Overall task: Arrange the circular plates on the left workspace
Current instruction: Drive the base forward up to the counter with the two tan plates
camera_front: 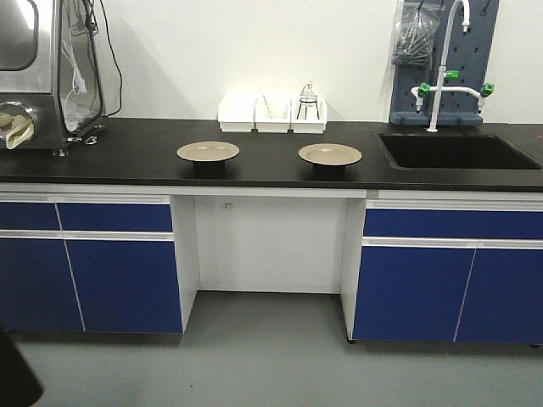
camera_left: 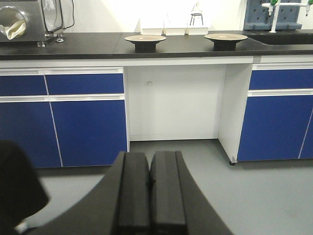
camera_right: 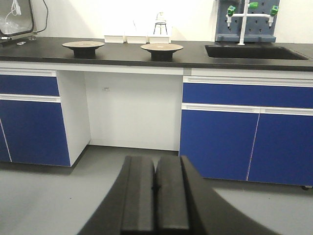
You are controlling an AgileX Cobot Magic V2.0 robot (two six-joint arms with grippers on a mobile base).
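Note:
Two round beige-tan plates stand on the black benchtop (camera_front: 127,157), each raised on a black foot. The left plate (camera_front: 208,151) is above the knee gap's left side; the right plate (camera_front: 330,153) is nearer the sink. Both show in the left wrist view (camera_left: 145,38) (camera_left: 226,36) and the right wrist view (camera_right: 83,44) (camera_right: 162,47). My left gripper (camera_left: 149,161) is shut and empty, pointing forward at about bench height, well short of the bench. My right gripper (camera_right: 155,165) is also shut and empty, pointing forward at about bench height. Neither gripper shows in the front view.
Three white bins (camera_front: 271,114) stand at the back wall, one holding a small glass flask. A sunken black sink (camera_front: 458,151) with a white tap (camera_front: 445,59) is at the right. A steel and glass box (camera_front: 47,68) stands at the far left. Blue cabinet fronts (camera_front: 119,271) flank an open knee gap.

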